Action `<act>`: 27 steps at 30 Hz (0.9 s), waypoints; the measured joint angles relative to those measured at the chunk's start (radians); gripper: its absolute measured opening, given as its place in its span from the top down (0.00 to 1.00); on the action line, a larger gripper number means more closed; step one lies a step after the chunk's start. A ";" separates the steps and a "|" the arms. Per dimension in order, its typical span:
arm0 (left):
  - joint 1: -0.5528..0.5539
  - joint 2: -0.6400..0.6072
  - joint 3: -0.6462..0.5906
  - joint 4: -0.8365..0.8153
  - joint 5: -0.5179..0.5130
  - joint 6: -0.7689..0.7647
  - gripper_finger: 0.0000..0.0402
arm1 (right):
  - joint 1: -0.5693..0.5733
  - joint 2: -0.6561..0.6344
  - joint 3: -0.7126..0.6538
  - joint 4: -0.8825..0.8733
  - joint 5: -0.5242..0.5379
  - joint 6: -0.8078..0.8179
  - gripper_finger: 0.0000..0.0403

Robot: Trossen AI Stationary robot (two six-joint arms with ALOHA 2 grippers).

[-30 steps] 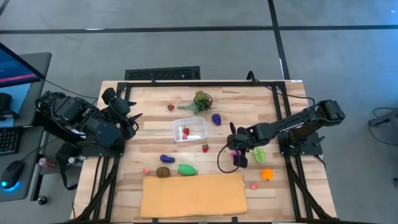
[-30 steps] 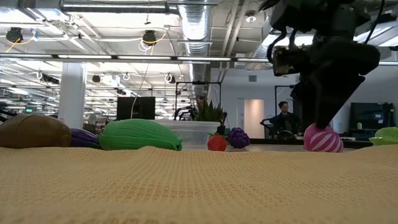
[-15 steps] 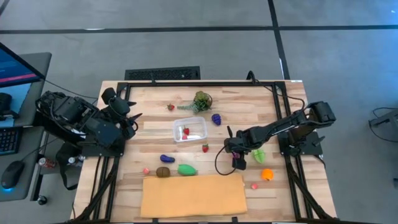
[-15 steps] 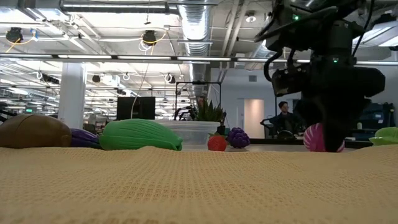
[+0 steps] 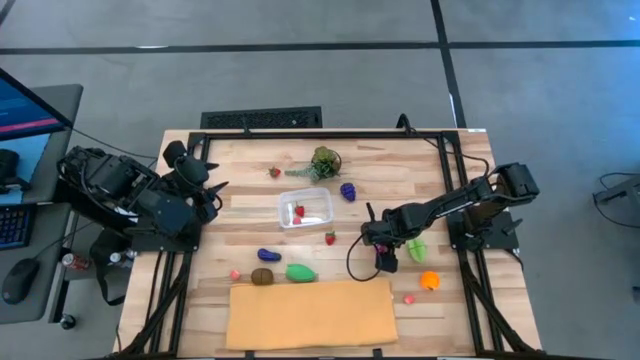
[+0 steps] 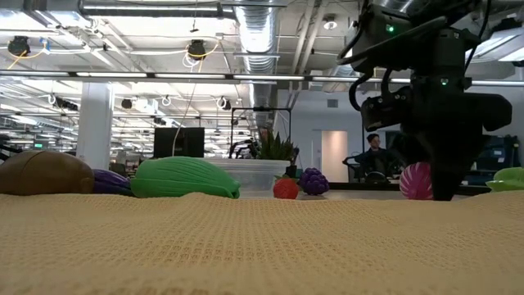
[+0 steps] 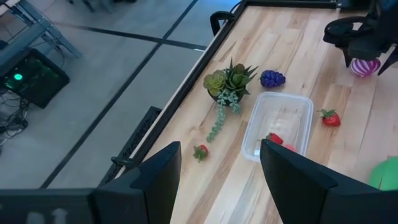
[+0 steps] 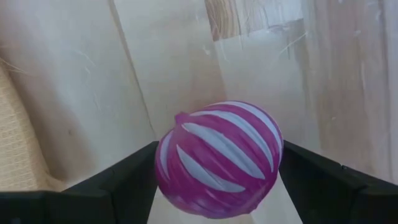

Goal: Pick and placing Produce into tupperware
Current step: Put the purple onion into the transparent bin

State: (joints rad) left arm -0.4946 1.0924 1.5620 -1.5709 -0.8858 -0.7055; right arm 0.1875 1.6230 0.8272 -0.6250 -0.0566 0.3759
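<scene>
The wooden table (image 5: 440,180) carried the whole setup. The tan woven sheet (image 5: 310,313) lay along its near edge. The left arm waited at the table's left edge, its gripper (image 7: 217,180) raised and standing open, holding nothing.

The right arm reached in from the right edge toward the middle. The right gripper (image 5: 381,247) was down at table level, just beyond the sheet's far right corner. Its fingers (image 8: 124,180) stood on either side of the pink-and-white striped piece (image 8: 217,158). The wrist view showed them close against the piece's flanks, jaws apart; whether they pressed on it I could not tell. The piece rested on the wood.

The clear tupperware (image 5: 306,208) sat near the table's centre, well apart from the right gripper. It held red strawberry pieces (image 7: 275,138). The leafy green bunch (image 5: 322,162) lay just beyond it.

Loose produce on the wood:
- green piece (image 5: 301,271), brown piece (image 5: 262,276) and blue-purple piece (image 5: 269,255), near the sheet's far edge
- purple grapes (image 5: 347,190), right of the tub
- light green piece (image 5: 416,249) and orange piece (image 5: 429,280), right of the gripper
- strawberry (image 5: 330,238) just in front of the tub; another (image 5: 274,172) left of the bunch
- small pink pieces (image 5: 409,298) and (image 5: 235,274)
</scene>
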 joint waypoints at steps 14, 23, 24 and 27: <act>0.000 0.000 0.000 0.000 -0.001 0.000 0.47 | 0.000 0.000 0.000 0.004 0.000 0.009 0.30; 0.000 0.000 0.000 0.000 -0.001 0.000 0.47 | 0.000 0.000 0.000 0.005 0.000 0.017 0.30; 0.000 0.000 0.000 0.000 -0.001 0.000 0.47 | 0.000 0.000 0.000 0.005 0.000 0.017 0.30; 0.000 0.000 0.000 0.000 -0.001 -0.001 0.47 | 0.000 0.000 0.000 0.005 0.000 0.017 0.30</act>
State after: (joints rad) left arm -0.4944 1.0924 1.5620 -1.5709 -0.8867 -0.7063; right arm 0.1875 1.6230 0.8272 -0.6205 -0.0566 0.3931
